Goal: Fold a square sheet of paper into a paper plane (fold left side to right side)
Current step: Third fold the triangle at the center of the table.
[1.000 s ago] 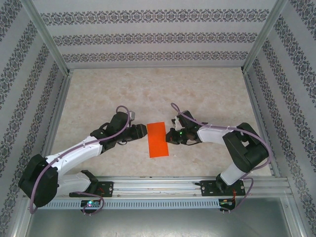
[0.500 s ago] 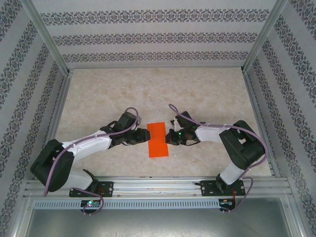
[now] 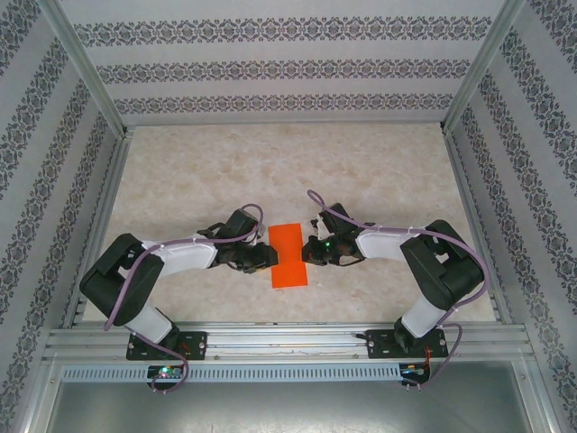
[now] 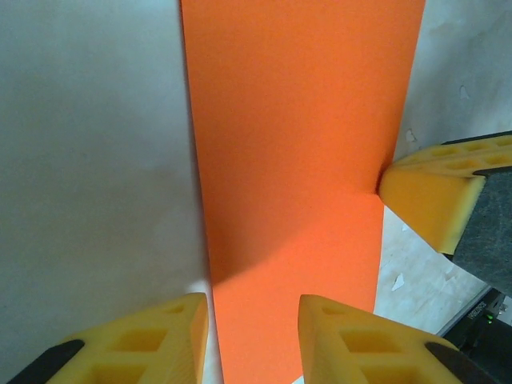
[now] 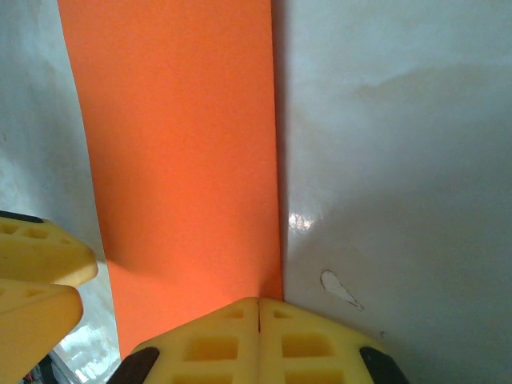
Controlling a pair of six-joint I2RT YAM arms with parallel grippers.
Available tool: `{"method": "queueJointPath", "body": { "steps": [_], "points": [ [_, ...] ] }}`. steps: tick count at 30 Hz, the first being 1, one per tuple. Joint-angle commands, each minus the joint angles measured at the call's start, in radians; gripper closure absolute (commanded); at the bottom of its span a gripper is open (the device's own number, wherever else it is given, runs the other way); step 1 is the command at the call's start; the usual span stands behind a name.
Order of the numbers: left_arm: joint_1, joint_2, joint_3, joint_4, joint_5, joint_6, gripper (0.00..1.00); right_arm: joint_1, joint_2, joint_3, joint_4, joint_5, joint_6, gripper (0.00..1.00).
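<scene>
Far half: we find the table [image 3: 288,162] bare from wall to wall, open to either arm.
Left flank: the left gripper [image 4: 254,314], fingers apart, blocks the left edge of the square sheet of paper [image 4: 296,144].
Right flank: the right gripper [image 5: 259,312], fingers pressed together, touches its right edge.
Near side: a narrow strip of table lies before the rail [image 3: 288,341].
Outer bounds: patterned walls [image 3: 36,153] hem us in.
</scene>
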Motion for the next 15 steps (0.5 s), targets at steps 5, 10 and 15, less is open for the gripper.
{"method": "queueJointPath", "body": {
  "steps": [5, 10, 15],
  "points": [
    [-0.003, 0.057, 0.012, 0.087, 0.052, -0.021, 0.70, 0.013, 0.027, -0.001, -0.074, 0.075, -0.016, 1.00],
    [-0.003, 0.067, -0.003, 0.138, 0.062, -0.043, 0.72, 0.013, 0.029, -0.001, -0.076, 0.077, -0.018, 1.00],
    [-0.003, 0.044, -0.018, 0.175, 0.055, -0.065, 0.72, 0.013, 0.029, -0.001, -0.076, 0.077, -0.020, 1.00]
  ]
}}
